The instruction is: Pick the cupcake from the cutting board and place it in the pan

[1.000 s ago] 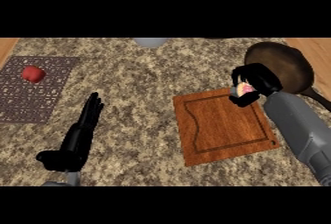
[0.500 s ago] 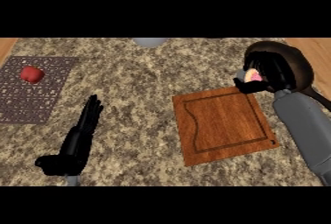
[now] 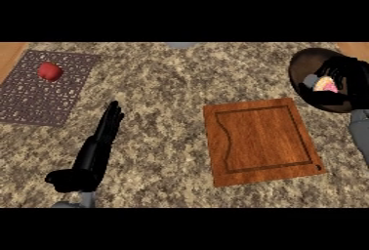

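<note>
At the far right of your view, the right hand (image 3: 347, 73) is curled round the cupcake (image 3: 327, 85) and holds it over the dark pan (image 3: 302, 61). You can't tell if the cupcake touches the pan's bottom. It looks tipped: pink top toward the view's right, tan base toward the left, so its axis runs roughly across the view. Fingers hide most of it. The cupcake is off the cutting board (image 3: 263, 141), which lies near the pan, lower and to the left, its long side running up the view and slightly turned. Your left hand (image 3: 93, 154) rests at lower left over the counter (image 3: 166, 97), fingers straight and pressed together, pointing up the view. Far left, a red fruit (image 3: 49, 72) sits on a brown mat (image 3: 36, 102).
</note>
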Tool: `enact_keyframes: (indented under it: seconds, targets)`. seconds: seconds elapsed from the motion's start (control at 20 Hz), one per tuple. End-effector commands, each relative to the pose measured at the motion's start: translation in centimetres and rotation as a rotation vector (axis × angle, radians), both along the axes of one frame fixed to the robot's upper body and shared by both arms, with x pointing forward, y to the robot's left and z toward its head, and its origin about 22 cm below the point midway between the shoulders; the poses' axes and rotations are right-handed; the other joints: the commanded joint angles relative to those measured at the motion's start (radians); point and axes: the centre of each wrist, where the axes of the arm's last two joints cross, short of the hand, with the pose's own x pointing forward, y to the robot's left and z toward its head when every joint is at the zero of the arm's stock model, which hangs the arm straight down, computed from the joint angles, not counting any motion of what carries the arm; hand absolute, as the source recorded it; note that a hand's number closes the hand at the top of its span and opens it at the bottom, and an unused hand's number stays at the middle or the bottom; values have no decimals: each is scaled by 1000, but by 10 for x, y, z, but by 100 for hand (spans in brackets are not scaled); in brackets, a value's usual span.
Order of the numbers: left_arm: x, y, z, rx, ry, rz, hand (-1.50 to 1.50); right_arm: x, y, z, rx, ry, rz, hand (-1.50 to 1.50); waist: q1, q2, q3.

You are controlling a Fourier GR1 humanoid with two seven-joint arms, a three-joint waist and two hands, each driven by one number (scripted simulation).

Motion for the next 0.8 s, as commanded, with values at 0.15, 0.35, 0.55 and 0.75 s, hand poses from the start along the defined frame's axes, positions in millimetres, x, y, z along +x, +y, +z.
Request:
enact_keyframes:
  seconds: [0.15, 0.35, 0.55, 0.75]
  targets:
    - [-2, -13, 1, 7, -12, -34, 0, -1, -47, -20, -150, -128, -156, 150, 36, 12, 2]
    - [13, -25, 13, 22, -24, -49, 0, 12, -66, -14, -54, -213, -255, 150, 47, 18, 3]
    - [17, -23, -1, -3, -22, -68, 0, 11, -86, -20, -32, -231, -273, 150, 63, 28, 4]
    - [22, -20, 4, 6, -45, -79, 0, 12, -108, 4, -24, -262, -286, 150, 78, 34, 6]
